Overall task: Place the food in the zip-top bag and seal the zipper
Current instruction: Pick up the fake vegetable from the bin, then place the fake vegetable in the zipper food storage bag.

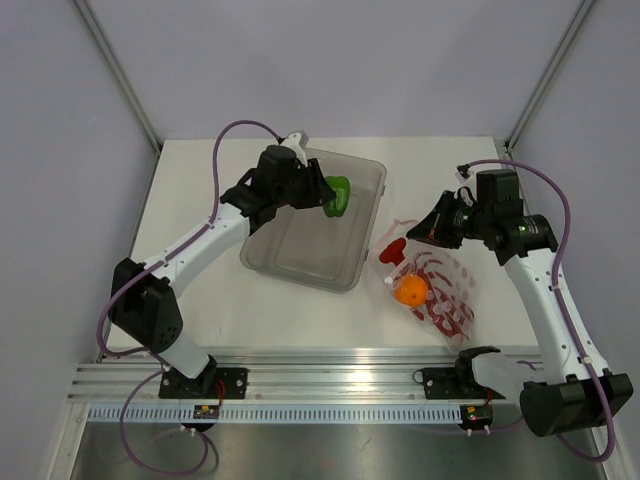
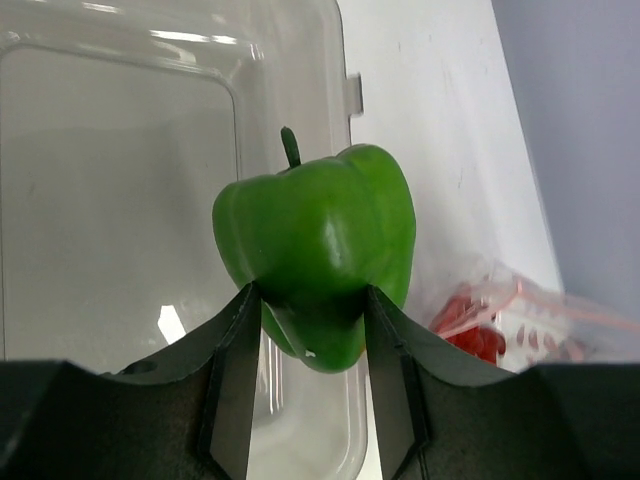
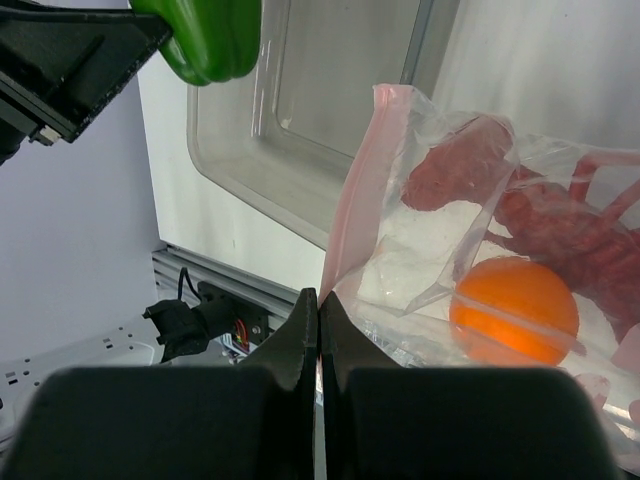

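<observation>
Left end effector (image 1: 315, 192) grips the pepper (image 2: 320, 240) over the tray (image 1: 300, 262) near the worktop's (image 1: 200, 300) far edge, while right end effector (image 3: 318, 310) pinches the zipper (image 3: 350, 200) of the bag (image 1: 445, 290) holding lobster (image 3: 560, 230) and orange (image 3: 513, 310), by the right edge.

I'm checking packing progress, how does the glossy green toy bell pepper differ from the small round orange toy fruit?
The glossy green toy bell pepper is clamped in the left gripper above the rigid clear tray; the small round orange toy fruit lies inside the clear zip-top bag beside the red lobster. The pepper is lobed with a stem; the fruit is a smooth ball. Both are small glossy toy foods.
</observation>
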Tool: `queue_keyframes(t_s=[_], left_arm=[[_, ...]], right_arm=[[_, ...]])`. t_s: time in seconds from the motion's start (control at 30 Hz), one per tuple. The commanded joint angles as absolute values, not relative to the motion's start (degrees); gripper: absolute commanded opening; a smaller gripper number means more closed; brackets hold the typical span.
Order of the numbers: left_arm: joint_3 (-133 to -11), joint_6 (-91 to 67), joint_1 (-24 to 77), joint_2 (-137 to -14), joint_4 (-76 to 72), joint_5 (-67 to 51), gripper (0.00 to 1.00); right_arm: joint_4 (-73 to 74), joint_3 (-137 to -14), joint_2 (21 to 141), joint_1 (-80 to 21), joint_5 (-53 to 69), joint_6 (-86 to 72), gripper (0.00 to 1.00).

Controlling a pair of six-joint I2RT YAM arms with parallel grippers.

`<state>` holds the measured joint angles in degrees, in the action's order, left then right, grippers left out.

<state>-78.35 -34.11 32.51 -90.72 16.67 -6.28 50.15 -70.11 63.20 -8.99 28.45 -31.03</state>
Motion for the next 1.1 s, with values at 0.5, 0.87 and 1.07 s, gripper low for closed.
queue_keyframes(t_s=[0.5, 0.87, 1.07], left_arm=[[-91.6, -27.5, 35.2, -89.6, 24.3, -34.4, 0.00], [-94.0, -22.6, 40.1, -95.5, 31.7, -42.4, 0.00], [-95.4, -20.7, 42.3, -98.8, 33.0, -44.7, 0.00]], right_arm=[[45.9, -72.9, 65.0, -9.4, 31.1, -30.6, 0.00], [46.6, -75.1, 65.2, -9.4, 31.6, -30.4, 0.01], [46.6, -75.4, 64.8, -9.4, 31.7, -30.8, 0.01]])
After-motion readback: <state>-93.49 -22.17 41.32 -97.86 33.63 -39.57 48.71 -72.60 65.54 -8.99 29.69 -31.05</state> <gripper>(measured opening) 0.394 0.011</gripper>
